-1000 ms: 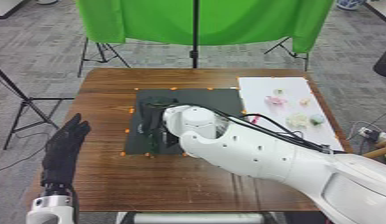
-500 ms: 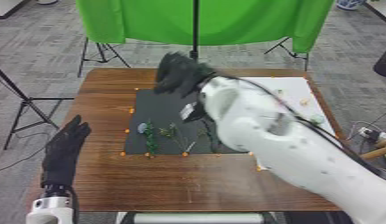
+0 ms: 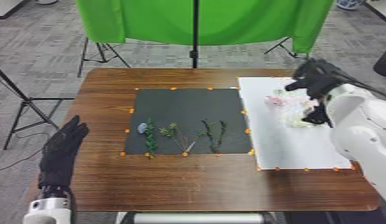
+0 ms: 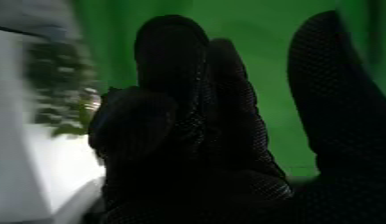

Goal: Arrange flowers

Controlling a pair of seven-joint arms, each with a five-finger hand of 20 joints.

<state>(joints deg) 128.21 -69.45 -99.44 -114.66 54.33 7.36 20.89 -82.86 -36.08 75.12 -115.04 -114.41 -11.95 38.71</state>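
In the head view my right hand (image 3: pixel 321 80) is over the white sheet (image 3: pixel 274 142), beside a pink flower (image 3: pixel 276 100) and a pale flower (image 3: pixel 300 119). On the black sheet (image 3: pixel 185 107) lie a blue flower (image 3: pixel 142 128), a leafy green stem (image 3: pixel 151 142), a branching stem (image 3: pixel 178 135) and two dark stems (image 3: pixel 209 134). My left hand (image 3: pixel 61 147) is open at the table's left side. In the right wrist view my right hand (image 4: pixel 207 170) has mostly straight fingers, and blurred greenery (image 4: pixel 61 85) shows beyond it.
A brown wooden table (image 3: pixel 163 182) carries both sheets, which have orange markers along their edges. Behind it hangs a green cloth (image 3: pixel 141 22) on a stand, and a black tripod (image 3: pixel 28 102) stands on the floor at the left.
My right hand has risen from the black sheet and swung to the right over the white sheet, uncovering the stems and the blue flower. My left hand has hardly moved.
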